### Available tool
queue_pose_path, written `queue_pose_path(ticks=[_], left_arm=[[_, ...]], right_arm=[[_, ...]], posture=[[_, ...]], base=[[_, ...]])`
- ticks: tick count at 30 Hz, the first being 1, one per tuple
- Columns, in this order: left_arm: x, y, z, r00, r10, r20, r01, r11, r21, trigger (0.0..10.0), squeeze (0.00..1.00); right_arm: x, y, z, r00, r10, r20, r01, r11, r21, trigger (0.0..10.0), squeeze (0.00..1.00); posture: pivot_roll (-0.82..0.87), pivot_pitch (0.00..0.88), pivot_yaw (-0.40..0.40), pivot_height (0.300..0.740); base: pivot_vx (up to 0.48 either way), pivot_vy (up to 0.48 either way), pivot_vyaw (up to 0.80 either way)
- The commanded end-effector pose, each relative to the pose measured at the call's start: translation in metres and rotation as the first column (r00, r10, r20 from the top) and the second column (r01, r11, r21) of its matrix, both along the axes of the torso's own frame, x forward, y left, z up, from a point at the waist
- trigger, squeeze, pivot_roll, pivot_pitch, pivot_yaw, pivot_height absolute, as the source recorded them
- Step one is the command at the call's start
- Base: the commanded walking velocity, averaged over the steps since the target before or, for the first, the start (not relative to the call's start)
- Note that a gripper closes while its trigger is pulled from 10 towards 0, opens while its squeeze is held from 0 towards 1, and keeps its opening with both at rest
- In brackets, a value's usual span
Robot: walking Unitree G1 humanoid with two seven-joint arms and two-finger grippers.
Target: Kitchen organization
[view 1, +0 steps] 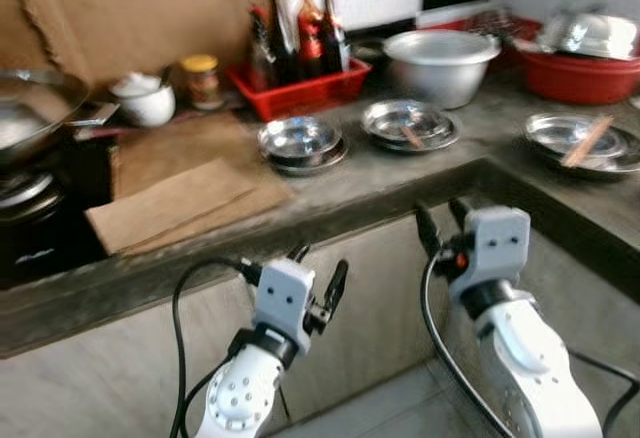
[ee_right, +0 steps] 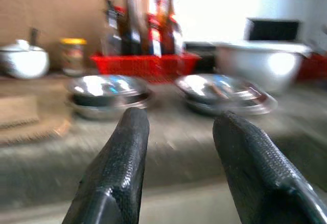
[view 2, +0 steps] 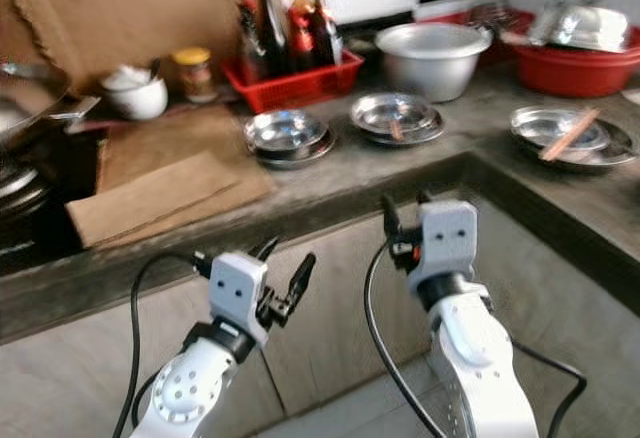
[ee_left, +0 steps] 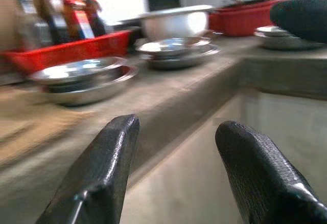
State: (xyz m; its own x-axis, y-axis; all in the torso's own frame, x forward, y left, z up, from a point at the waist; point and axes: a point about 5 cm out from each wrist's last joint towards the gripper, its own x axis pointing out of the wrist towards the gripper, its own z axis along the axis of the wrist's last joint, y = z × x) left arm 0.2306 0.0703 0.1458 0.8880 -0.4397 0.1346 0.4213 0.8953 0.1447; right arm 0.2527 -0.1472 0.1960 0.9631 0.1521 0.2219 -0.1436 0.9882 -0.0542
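Note:
Two stacks of steel plates sit mid-counter, the left stack and the middle stack. A third plate on the right wing of the counter carries wooden chopsticks. Behind them stand a large steel bowl and a red basket of sauce bottles. My left gripper hangs open and empty above counter height, just in front of the counter's front edge. My right gripper is open and empty too, above counter height, short of the counter's edge. In the right wrist view both plate stacks lie beyond the spread fingers.
A wok sits on the black stove at the left. Flat cardboard covers the counter beside it. A white lidded pot and a jar stand at the back. A red basin holds steel dishes at the far right.

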Motion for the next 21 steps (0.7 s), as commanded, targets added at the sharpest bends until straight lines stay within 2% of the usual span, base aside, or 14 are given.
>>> queue_pose_path(ticks=[1,7,21], left_arm=[[0.001,0.006,0.001,1.0,0.023,0.008,-0.023,1.0,0.011,10.0,0.0],[0.001,0.008,0.001,0.999,0.033,0.011,-0.033,0.999,0.013,10.0,0.0],[0.002,0.006,0.003,0.999,0.034,0.016,-0.034,0.999,0.008,10.0,0.0]], right_arm=[[0.003,0.006,0.007,0.999,0.033,0.027,-0.033,0.999,0.018,10.0,0.0],[0.01,0.007,0.014,0.997,0.05,0.051,-0.05,0.999,0.014,10.0,0.0],[0.034,0.005,0.023,0.999,0.016,0.052,-0.017,1.0,0.01,10.0,0.0]], posture=[[0.1,0.039,0.012,0.74],[0.1,0.042,0.005,0.74],[0.11,0.051,-0.004,0.74]], base=[[0.281,0.0,0.8],[0.283,0.0,0.8],[0.282,0.0,0.0]])
